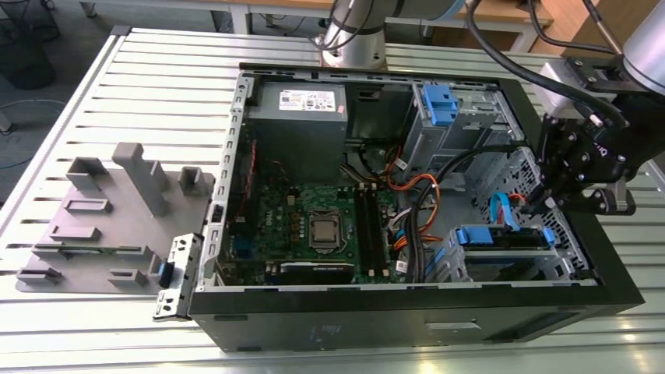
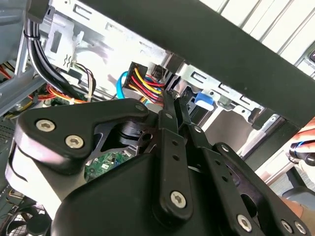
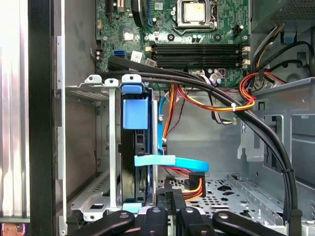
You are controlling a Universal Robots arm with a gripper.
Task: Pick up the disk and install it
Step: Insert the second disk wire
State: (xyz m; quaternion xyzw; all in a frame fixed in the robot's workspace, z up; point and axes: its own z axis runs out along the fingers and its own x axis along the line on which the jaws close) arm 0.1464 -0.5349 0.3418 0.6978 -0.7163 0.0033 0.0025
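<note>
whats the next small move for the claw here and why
Probably ease the claw slightly further down at the end of the disk: the disk already stands in the drive cage, and the claw sits beside it, close to the yellow and red cables.

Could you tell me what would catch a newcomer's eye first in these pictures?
First, the open black case on the slatted table, its green board bare. Next, the claw inside the case among the cables, close to the blue-framed disk standing in its metal cage.
</note>
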